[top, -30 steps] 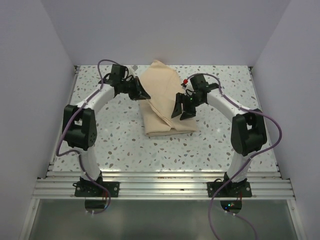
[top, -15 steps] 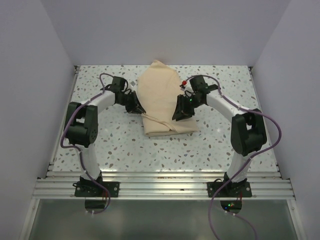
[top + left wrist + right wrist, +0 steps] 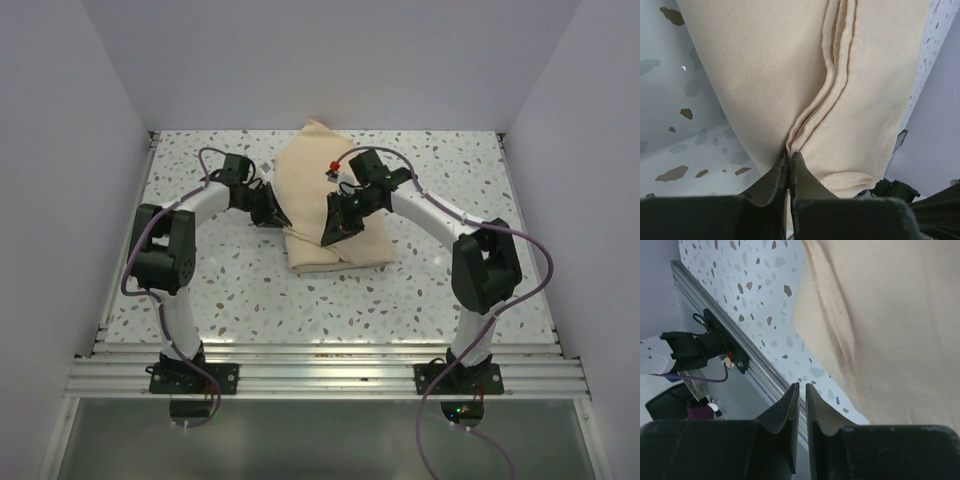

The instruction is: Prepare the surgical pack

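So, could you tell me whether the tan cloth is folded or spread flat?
Folded: the tan cloth lies as a compact bundle, and the left wrist view shows stacked layers along one edge.

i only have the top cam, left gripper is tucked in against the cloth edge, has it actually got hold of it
Observer: Yes. In the left wrist view the left gripper is pinched shut on a ridge of layered folds in the tan cloth.
Operator: and the right one, from up here it looks like its on the cloth too
Observer: It isn't gripping. In the right wrist view the right gripper has its jaws all but closed with nothing between them. The cloth lies off to one side of the tips, and the speckled table shows behind them.
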You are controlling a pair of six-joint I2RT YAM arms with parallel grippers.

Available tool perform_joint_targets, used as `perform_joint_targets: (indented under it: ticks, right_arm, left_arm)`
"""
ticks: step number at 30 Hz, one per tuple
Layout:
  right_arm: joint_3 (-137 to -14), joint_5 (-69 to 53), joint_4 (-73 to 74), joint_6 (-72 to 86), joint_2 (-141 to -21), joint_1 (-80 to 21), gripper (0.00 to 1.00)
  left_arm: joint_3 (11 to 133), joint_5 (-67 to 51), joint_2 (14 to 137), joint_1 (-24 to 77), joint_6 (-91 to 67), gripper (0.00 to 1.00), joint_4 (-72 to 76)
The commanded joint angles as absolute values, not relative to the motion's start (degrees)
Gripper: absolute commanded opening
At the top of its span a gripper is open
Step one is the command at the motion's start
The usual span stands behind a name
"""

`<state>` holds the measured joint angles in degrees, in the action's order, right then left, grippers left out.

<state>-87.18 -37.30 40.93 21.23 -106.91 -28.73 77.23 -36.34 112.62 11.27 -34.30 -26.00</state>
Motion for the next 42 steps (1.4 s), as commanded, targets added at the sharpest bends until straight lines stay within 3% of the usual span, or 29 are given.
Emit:
perform_joint_targets:
  ticks: [1, 10, 20, 25, 28, 32, 38, 42]
  right_arm:
    - [-86.7, -36.9, 42.0, 18.4, -107.7, -30.9, 0.13]
    - [-80.4, -29.8, 38.0, 19.3, -111.0, -30.0, 0.05]
    - [-73.5, -33.3, 34.5, 21.8, -109.2, -26.6, 0.04]
    - [-80.2, -35.8, 37.5, 21.0, -105.5, -26.4, 0.05]
    - [-84.8, -34.8, 37.1, 23.2, -103.3, -25.9, 0.08]
    - [-90.0, -29.6, 32.8, 26.8, -103.4, -23.6, 0.11]
    - [-98.6, -32.2, 19.1, 36.6, -114.9, -13.6, 0.13]
    - [-111.8, -35.3, 22.5, 33.8, -126.5, -11.2, 0.10]
  left_arm:
    - [78.7, -35.5, 112.2, 10.2, -32.9, 0.00, -26.1]
    - [79.1, -35.0, 112.5, 10.0, -32.2, 0.00, -27.4]
    - [80.0, -33.6, 114.2, 8.6, -28.7, 0.00, -30.6]
    - [80.2, -33.9, 114.1, 8.4, -27.2, 0.00, -31.7]
    - [79.6, -34.8, 112.2, 8.4, -26.6, 0.26, -30.6]
    - [79.8, -34.5, 109.0, 8.4, -26.2, 0.43, -28.7]
    - [81.6, -33.3, 106.3, 8.4, -27.4, 0.45, -20.5]
    - [85.7, -35.7, 111.6, 8.4, -27.6, 0.35, -14.1]
